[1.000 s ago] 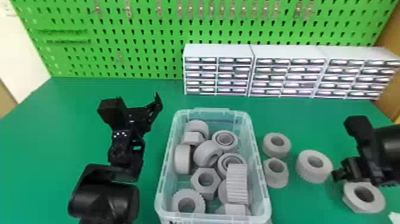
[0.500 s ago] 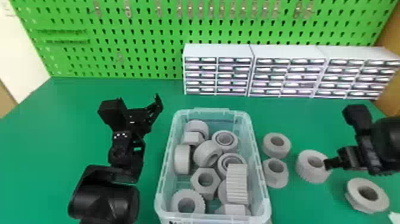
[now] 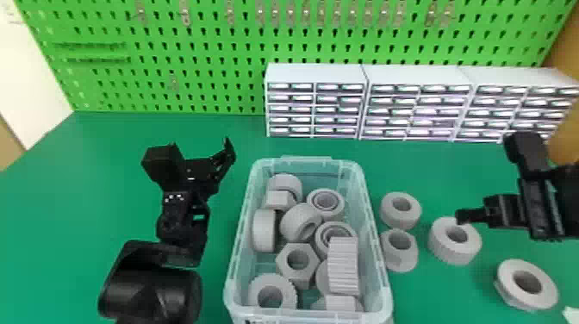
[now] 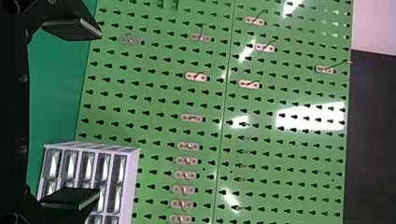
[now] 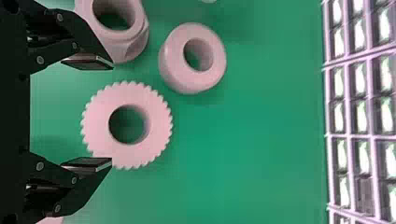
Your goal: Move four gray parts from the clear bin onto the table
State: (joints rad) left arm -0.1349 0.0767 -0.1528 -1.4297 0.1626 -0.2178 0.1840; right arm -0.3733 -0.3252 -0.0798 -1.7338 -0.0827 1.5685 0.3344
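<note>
four gray parts [image 3: 400, 220] lie on the table [image 3: 194, 133], so task seems complete; left gripper [image 4: 99, 113], right gripper [image 5: 112, 113] have open jaws; next, right should retreat.

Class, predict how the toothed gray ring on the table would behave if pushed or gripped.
Lying flat, the toothed ring would probably slide rather than roll. Its ridged rim should resist slipping, and its thick wall suggests stiffness.
</note>
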